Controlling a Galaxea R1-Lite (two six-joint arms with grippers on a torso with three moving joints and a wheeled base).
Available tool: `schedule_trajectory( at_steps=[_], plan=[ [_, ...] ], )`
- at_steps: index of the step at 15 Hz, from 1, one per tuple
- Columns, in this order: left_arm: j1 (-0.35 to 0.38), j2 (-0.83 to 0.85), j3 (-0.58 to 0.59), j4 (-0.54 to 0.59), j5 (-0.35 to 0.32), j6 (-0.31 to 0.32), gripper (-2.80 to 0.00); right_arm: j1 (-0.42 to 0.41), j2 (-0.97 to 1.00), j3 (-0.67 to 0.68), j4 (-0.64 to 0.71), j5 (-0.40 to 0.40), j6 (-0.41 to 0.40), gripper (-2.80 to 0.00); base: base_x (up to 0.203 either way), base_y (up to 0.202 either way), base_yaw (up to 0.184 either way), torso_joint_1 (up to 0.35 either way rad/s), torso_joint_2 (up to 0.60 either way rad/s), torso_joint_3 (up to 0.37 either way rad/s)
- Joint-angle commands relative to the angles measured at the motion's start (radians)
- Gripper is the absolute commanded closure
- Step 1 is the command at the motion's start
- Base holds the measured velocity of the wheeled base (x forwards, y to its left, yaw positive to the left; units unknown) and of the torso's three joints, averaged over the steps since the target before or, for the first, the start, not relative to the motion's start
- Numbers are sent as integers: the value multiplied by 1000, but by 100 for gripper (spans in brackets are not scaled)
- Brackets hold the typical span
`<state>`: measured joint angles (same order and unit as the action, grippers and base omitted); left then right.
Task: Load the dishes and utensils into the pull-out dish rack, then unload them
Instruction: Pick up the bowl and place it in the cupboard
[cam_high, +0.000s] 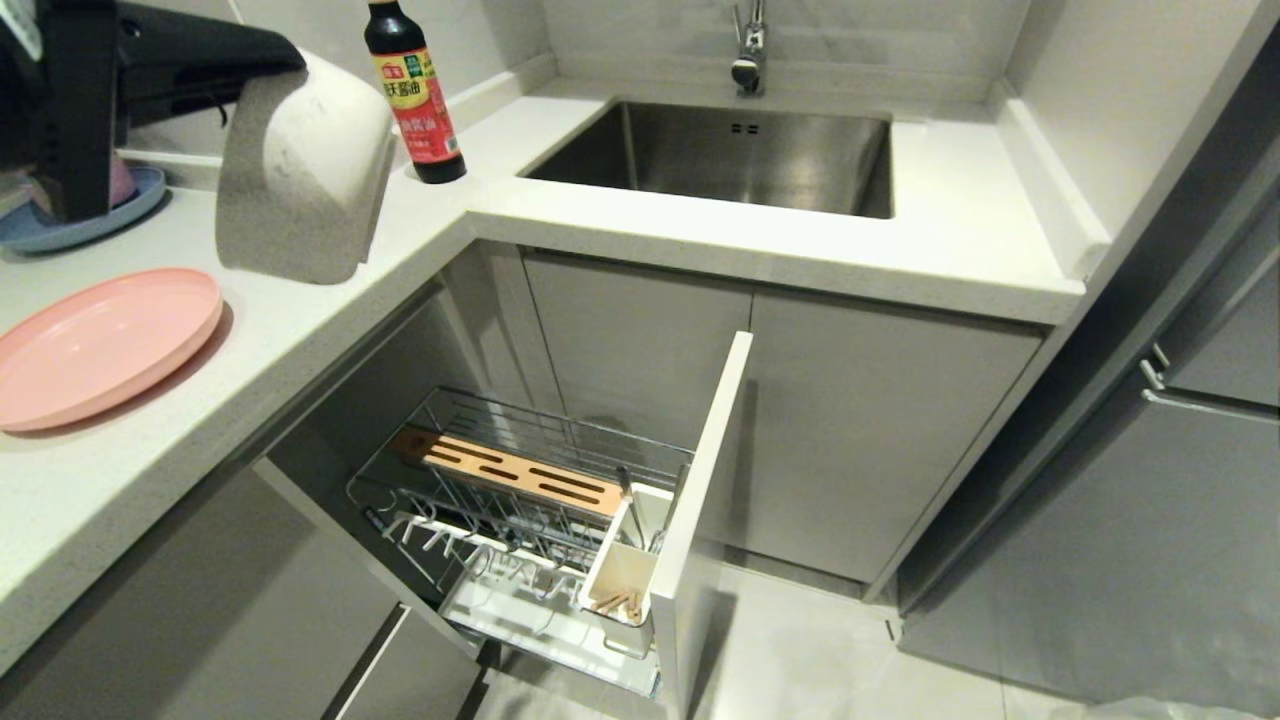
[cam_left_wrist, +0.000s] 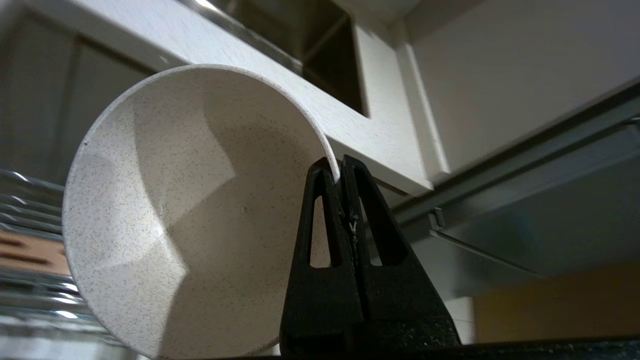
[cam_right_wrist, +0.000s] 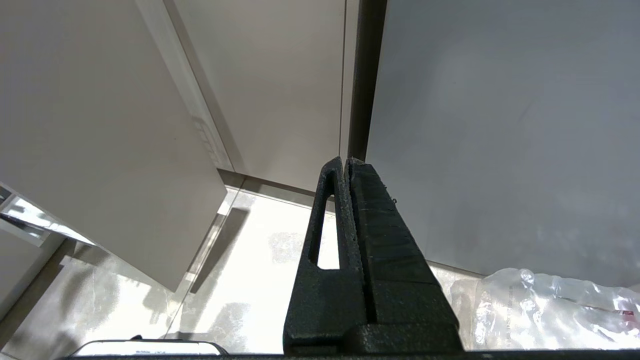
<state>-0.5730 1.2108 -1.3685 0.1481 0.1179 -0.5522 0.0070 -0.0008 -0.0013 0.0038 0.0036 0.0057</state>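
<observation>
My left gripper (cam_high: 296, 64) (cam_left_wrist: 339, 165) is shut on the rim of the cream-white bowl (cam_high: 320, 150) (cam_left_wrist: 190, 210). It holds the bowl on its side in the air above the counter's corner. The pale-pink plate (cam_high: 100, 345) lies flat on the counter at the left. Below, the pull-out dish rack (cam_high: 520, 480) stands drawn out, its wire slots holding no dishes. The wooden chopsticks (cam_high: 615, 603) stand in its white utensil cup (cam_high: 622, 580). I cannot make out the spoon. My right gripper (cam_right_wrist: 346, 162) is shut on nothing, low above the floor beside cabinet fronts.
A soy sauce bottle (cam_high: 415, 90) stands on the counter just right of the held bowl. To its right are the sink (cam_high: 740, 155) and faucet (cam_high: 748, 50). A blue plate (cam_high: 90, 215) sits at the far left. A clear plastic bag (cam_right_wrist: 550, 305) lies on the floor.
</observation>
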Motion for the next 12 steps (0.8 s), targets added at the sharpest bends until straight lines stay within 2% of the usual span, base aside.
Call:
schedule_trajectory(
  at_steps=[1,4,6,9,12],
  plan=[
    [-42,-72,130,-82,1,-78,0,1,0,0,0,1,0,0,0,0,0,0,0,0],
    [-53,-27,304,-337,32,-261,0,1,0,0,0,0,0,0,0,0,0,0,0,0],
    [-55,76,332,-416,126,-354,0,1,0,0,0,1,0,0,0,0,0,0,0,0],
    [-49,254,346,-538,261,-447,0,1,1,0,1,1,0,0,0,0,0,0,0,0],
    [2,427,365,-717,303,-519,0,1,1,0,-1,1,0,0,0,0,0,0,0,0]
  ],
)
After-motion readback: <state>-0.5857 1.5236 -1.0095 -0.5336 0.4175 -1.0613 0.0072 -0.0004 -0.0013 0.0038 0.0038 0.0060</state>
